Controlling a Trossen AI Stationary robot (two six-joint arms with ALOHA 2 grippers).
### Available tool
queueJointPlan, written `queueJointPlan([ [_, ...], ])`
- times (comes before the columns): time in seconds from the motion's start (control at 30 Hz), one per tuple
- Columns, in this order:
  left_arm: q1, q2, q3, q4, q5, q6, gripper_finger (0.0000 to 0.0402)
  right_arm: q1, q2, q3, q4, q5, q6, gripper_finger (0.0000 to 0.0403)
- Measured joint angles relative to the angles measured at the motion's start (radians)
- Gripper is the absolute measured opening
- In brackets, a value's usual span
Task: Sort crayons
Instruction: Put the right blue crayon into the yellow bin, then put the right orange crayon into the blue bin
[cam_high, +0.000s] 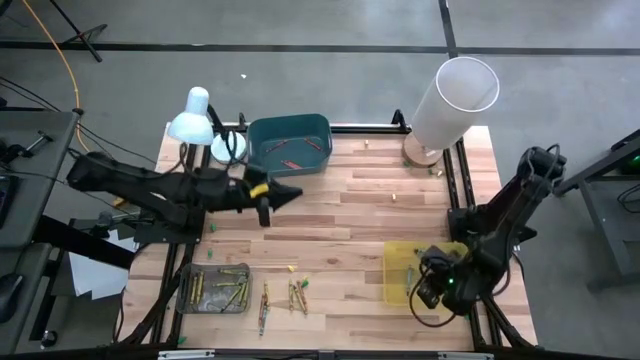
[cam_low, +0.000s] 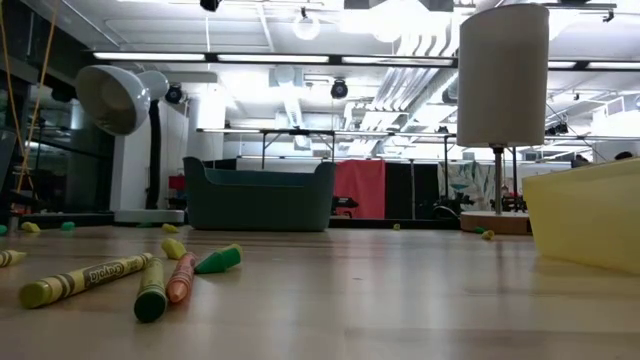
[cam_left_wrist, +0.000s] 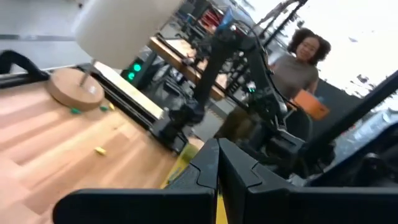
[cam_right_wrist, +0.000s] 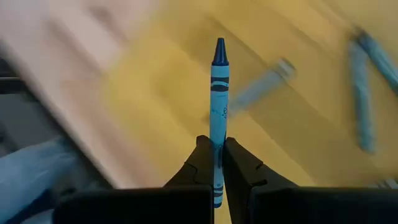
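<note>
My right gripper (cam_high: 430, 290) hangs over the yellow tray (cam_high: 398, 262) at the near right, shut on a blue crayon (cam_right_wrist: 218, 93). More blue crayons (cam_right_wrist: 362, 93) lie in that tray. My left gripper (cam_high: 290, 193) is level above the table's middle left, shut, with a thin yellow strip (cam_left_wrist: 219, 208) showing in the seam between its fingers. Loose crayons (cam_high: 280, 297) lie flat near the front edge, beside a grey tray (cam_high: 213, 287) that holds several more. In the low view they show as yellow (cam_low: 85, 280), green (cam_low: 150, 295) and orange (cam_low: 180, 278). Only that thin strip shows between my left gripper's two shut fingers, so whether they hold anything, and which part of it, cannot be told. My left gripper is clear of the table. My right gripper pinches the blue crayon's wrapped shaft (cam_right_wrist: 217, 140) between its two fingertips. The crayon lies along the fingers, its pointed tip (cam_right_wrist: 219, 53) well beyond them. The fingers slant down from above, and the crayon is clear of the tray.
A teal bin (cam_high: 288, 143) with red crayons stands at the far middle, a white desk lamp (cam_high: 195, 120) to its left. A white-shaded lamp on a wooden base (cam_high: 455, 95) is at the far right. A person (cam_left_wrist: 305, 56) stands beyond the table's right side.
</note>
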Motion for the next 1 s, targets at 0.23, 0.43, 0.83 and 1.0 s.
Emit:
queueJointPlan([
  [0.23, -0.104, 0.038, 0.000, 0.009, -0.036, 0.022, 0.0000, 0.024, 0.066, 0.001, -0.095, -0.083, 0.198, 0.0025],
  [0.43, -0.188, 0.007, 0.000, -0.038, 0.026, 0.025, 0.0000, -0.003, 0.070, 0.001, -0.115, -0.081, 0.246, 0.0103],
  [0.83, -0.368, -0.147, 0.000, -0.336, -0.051, 0.024, 0.0000, -0.106, 0.018, 0.088, 0.105, 0.065, 0.192, 0.0207],
  [1.0, -0.413, -0.191, 0.000, -0.409, -0.144, 0.049, 0.0000, -0.287, 0.142, 0.233, 0.283, -0.036, -0.074, 0.0208],
])
